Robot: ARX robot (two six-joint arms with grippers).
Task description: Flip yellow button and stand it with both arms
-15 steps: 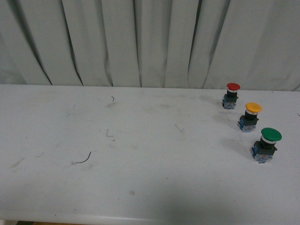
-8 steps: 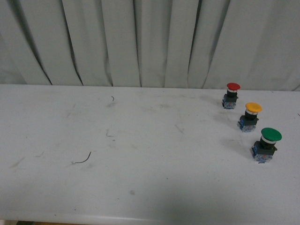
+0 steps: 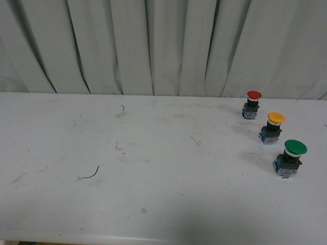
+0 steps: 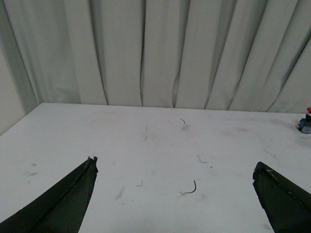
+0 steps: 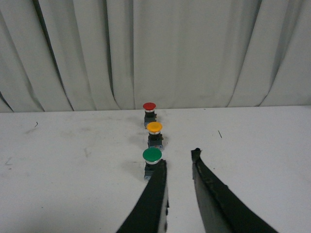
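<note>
Left gripper (image 4: pixel 175 167) wide; right gripper (image 5: pixel 179 158) seemingly narrower.

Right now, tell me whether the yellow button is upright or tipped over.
Upright: the yellow button stands on its blue base with the cap on top, between the red button and green button.

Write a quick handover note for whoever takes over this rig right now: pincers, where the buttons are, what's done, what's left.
Left pincer: open wide, empty, over bare table, far from the buttons.
Right pincer: open narrowly, empty, just short of the green button.
Yellow button: upright, cap up, on the table's right side, between the red button behind it and the green one in front, touching neither.
Done: nothing visible; neither arm touches it.
Left: grasp, flip and stand the yellow button using both arms.
</note>
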